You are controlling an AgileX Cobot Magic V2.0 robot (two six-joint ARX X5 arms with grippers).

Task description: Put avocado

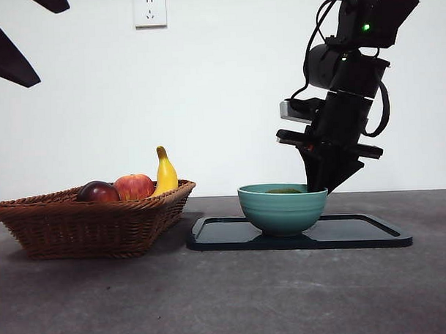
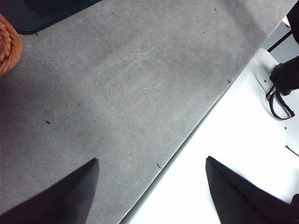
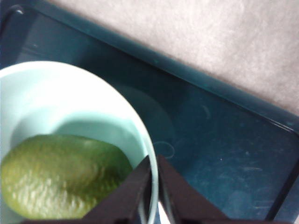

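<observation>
The avocado [image 3: 60,175], dull green and oval, lies inside the teal bowl [image 3: 70,93]. In the front view only its top [image 1: 284,190] shows above the bowl's rim [image 1: 283,209]. The bowl stands on the dark tray [image 1: 357,232]. My right gripper [image 3: 154,161] is shut on the bowl's rim beside the avocado; in the front view it [image 1: 320,187] hangs over the bowl's right edge. My left gripper [image 2: 152,161] is open and empty over bare table near the table's edge.
A wicker basket [image 1: 86,223] at the left holds a dark red fruit [image 1: 98,191], a red apple [image 1: 134,186] and a banana [image 1: 165,173]. Its corner shows in the left wrist view [image 2: 7,44]. The waiting arm [image 1: 6,50] shows at the top left.
</observation>
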